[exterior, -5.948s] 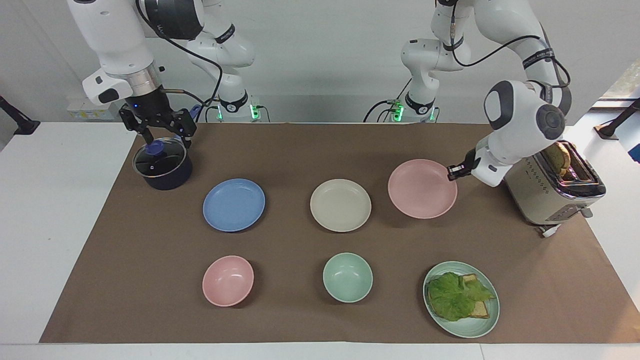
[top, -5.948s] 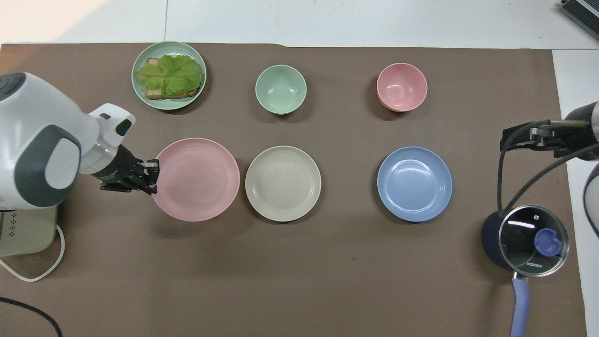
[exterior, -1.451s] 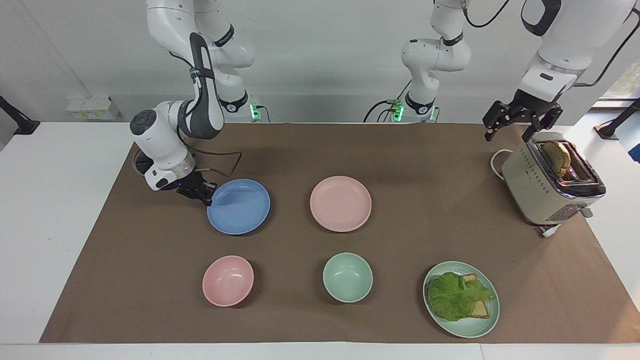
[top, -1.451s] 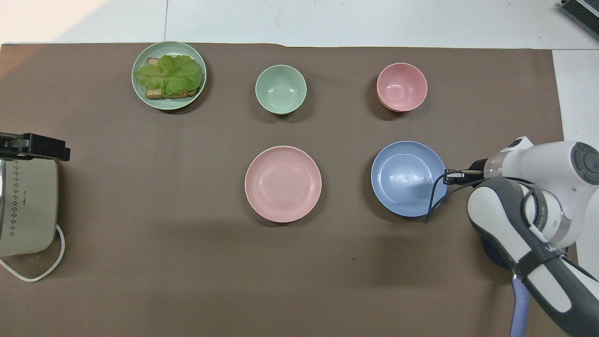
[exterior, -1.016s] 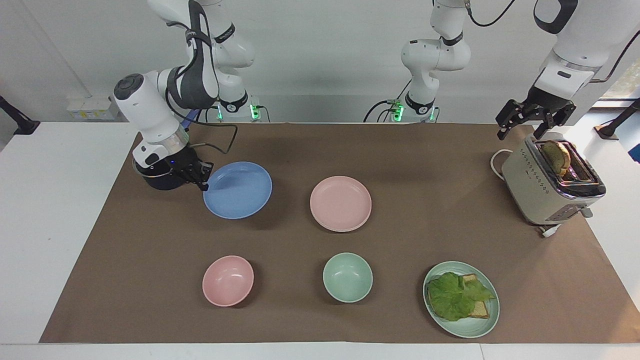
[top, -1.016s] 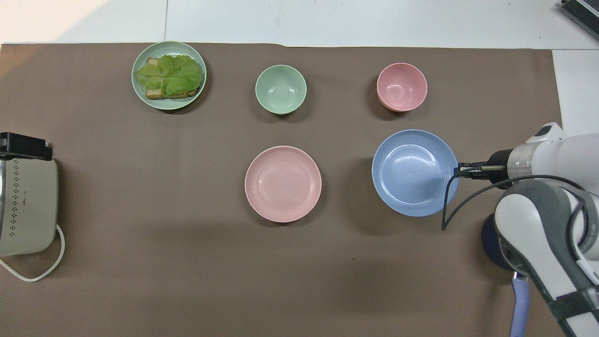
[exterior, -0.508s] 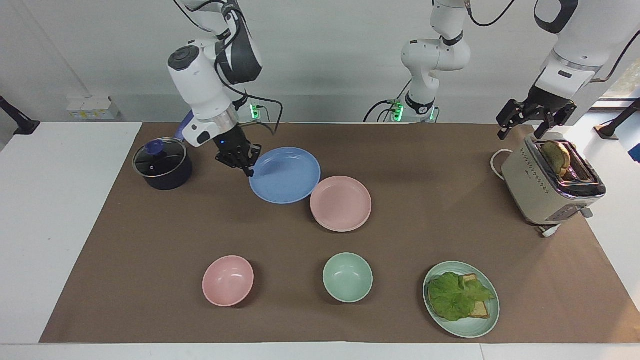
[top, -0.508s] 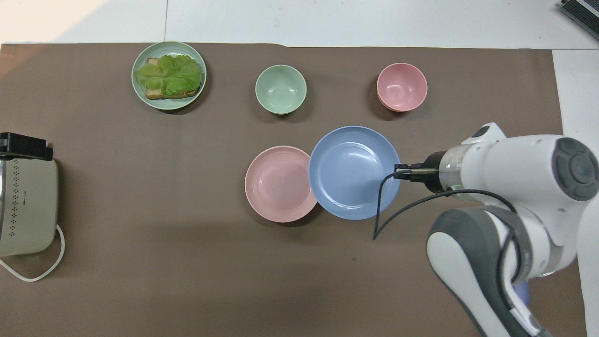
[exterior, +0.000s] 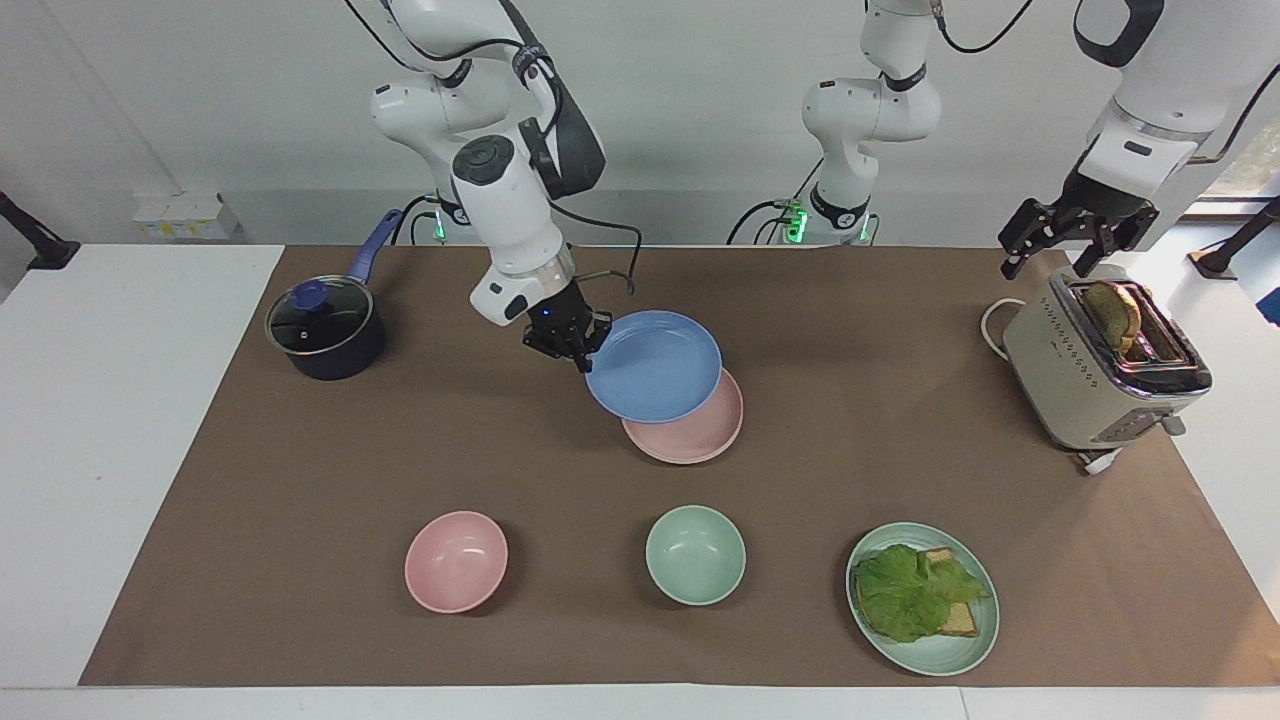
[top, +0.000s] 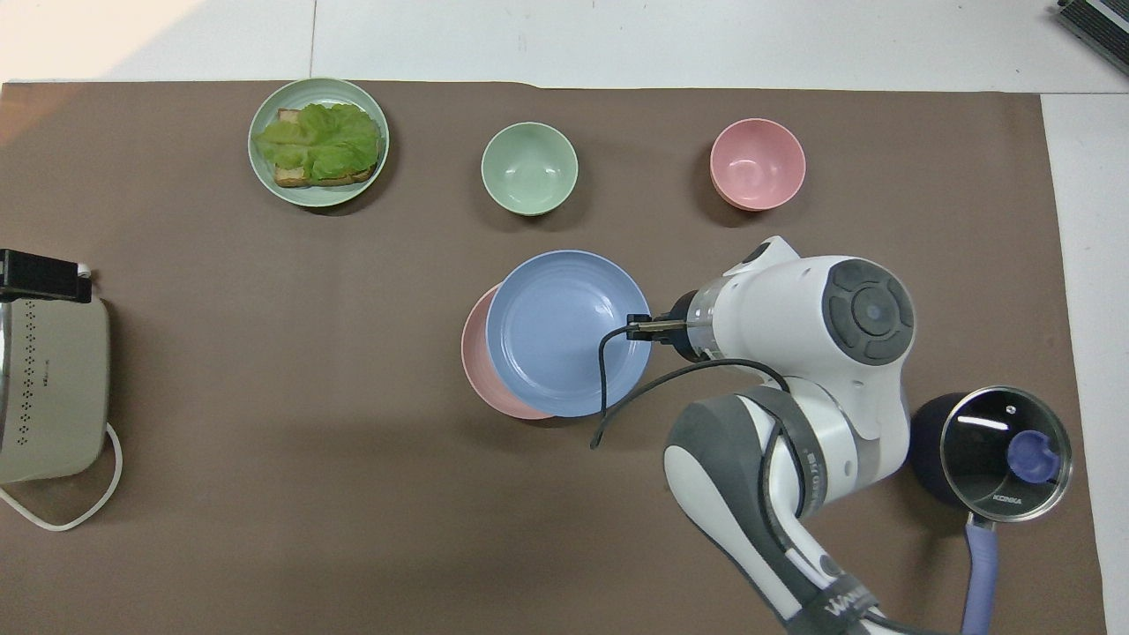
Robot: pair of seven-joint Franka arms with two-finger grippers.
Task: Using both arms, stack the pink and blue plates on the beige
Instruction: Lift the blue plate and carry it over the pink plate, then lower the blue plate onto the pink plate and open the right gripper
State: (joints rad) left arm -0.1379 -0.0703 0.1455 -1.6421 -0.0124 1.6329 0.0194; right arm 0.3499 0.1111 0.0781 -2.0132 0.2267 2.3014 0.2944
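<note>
Holding lettuce and bread, the green plate sits untouched; right gripper, fingers clamped on the blue plate, has carried it over the pink plate; left gripper fingers apart.

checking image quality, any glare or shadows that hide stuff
Facing view: the raised blue plate casts a soft shadow on the mat beside the pink plate. Overhead view: bright glints on the pot lid; nothing is hidden by them.

Blue plate, pale pink plate — brown mat, white arms.
</note>
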